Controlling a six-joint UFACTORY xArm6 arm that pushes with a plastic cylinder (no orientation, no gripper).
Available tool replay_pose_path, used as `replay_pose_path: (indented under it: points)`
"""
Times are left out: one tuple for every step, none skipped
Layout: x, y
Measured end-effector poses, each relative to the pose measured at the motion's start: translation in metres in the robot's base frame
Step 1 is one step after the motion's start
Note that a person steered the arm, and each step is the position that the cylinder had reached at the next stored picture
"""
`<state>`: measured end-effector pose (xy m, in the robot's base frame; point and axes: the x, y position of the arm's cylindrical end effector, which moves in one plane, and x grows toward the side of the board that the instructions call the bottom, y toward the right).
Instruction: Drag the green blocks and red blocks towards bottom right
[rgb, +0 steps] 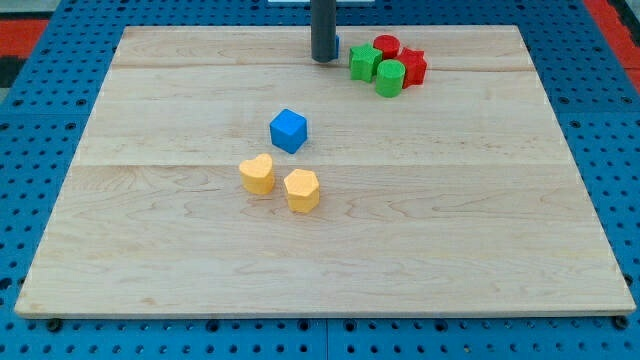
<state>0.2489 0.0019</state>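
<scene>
**A:** Where is my tip (323, 59) sitting?

**B:** At the far edge of the pale wooden counter (420, 250), a little right of centre. It is the lower end of a straight dark rod — the end effector has nothing that opens or clenches, so it grasps nothing. A small blue block (336, 45) peeks out from behind the rod on its right side; its shape is mostly hidden, so I cannot tell what it is.

**A:** And the green and red ones?

**B:** They are bunched together just right of my tip, far right on the counter. The green star-like block (363, 62) is nearest my tip, close beside it but apart. The green cylinder (390, 77) lies right of and nearer than it. Behind them are a red cylinder (386, 46) and a red star-like block (413, 66), the four touching or nearly so.

**A:** Anything else?

**B:** Near the counter's middle — a blue cube (288, 130), and nearer than it a yellow heart-shaped block (257, 174) and a yellow hexagonal block (301, 190), side by side.
</scene>
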Motion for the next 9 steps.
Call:
replay_pose_path:
  points:
    - [-0.006,-0.002]
    - [0.005,-0.006]
    - [0.007,0.019]
    - [0.01,0.046]
    - [0.025,0.067]
    - [0.041,0.087]
    - [0.042,0.093]
    - [0.023,0.079]
    - [0.003,0.071]
